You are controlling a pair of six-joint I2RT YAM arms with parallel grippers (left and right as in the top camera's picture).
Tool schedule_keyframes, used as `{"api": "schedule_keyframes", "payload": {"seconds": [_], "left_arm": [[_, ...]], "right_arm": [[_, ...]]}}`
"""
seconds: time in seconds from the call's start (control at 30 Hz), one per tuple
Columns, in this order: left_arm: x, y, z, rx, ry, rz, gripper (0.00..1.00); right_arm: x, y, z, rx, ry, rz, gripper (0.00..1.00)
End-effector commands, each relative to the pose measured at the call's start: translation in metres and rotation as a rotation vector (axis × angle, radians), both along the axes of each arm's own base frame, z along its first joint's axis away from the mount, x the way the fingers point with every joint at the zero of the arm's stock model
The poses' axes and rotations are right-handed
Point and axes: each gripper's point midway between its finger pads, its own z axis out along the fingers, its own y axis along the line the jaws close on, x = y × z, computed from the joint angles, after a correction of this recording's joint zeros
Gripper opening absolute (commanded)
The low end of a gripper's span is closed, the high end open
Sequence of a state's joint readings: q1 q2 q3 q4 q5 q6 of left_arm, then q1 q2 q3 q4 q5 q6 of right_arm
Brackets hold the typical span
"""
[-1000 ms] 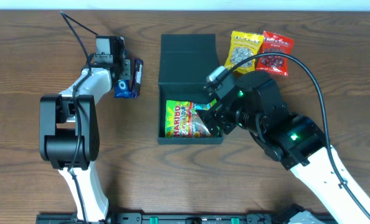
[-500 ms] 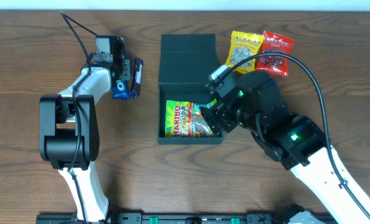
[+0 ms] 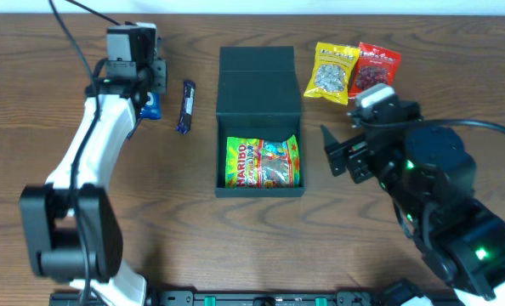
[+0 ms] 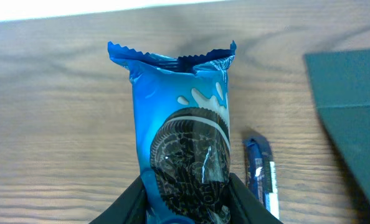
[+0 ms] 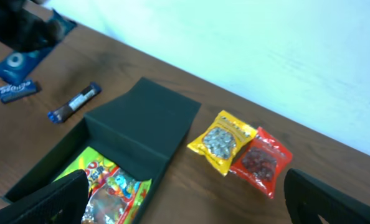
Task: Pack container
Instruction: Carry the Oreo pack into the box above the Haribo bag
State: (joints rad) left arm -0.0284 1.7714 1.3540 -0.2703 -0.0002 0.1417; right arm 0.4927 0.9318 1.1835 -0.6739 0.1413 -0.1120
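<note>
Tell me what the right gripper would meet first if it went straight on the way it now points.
Most likely the container: the open right gripper points across bare table toward its flap lid, with nothing between. Depth is unclear, so it might touch the table first.

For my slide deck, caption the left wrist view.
Left end effector gripping a glossy blue cookie packet over a brown wooden table.
</note>
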Motion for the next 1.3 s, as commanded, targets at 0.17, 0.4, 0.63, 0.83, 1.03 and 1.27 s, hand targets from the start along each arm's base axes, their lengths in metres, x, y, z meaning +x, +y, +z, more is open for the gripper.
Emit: {"api": "schedule_keyframes", "payload": {"seconds": [0.17, 0.4, 0.63, 0.83, 1.03, 1.27], "left_arm": [[-0.035, -0.063, 0.044, 0.218, -0.023, -0.427, 0.06], [-0.093, -0.162, 0.019, 0.448, 0.041, -1.016, 0.06], [-0.142, -0.222, 0.012, 0.364, 0.021, -1.331, 0.06], [-0.155, -0.243, -0.005, 0.271, 0.017, -1.471, 0.06], [-0.145, -0.253, -0.031, 0.277, 0.019, -1.514, 0.06], [-0.135, -0.266, -0.057, 0.290, 0.012, -1.547, 0.06]], "right_arm": [[-0.019, -0.025, 0.030, 0.048, -0.086, -0.059, 0.99], [-0.027, -0.031, 0.026, 0.034, -0.072, -0.071, 0.99], [-0.028, -0.032, 0.021, 0.023, -0.053, -0.073, 0.99], [-0.028, -0.032, 0.021, 0.023, -0.053, -0.073, 0.99], [-0.028, -0.032, 0.021, 0.024, -0.054, -0.073, 0.99], [-0.028, -0.032, 0.021, 0.024, -0.054, -0.073, 0.99]]}}
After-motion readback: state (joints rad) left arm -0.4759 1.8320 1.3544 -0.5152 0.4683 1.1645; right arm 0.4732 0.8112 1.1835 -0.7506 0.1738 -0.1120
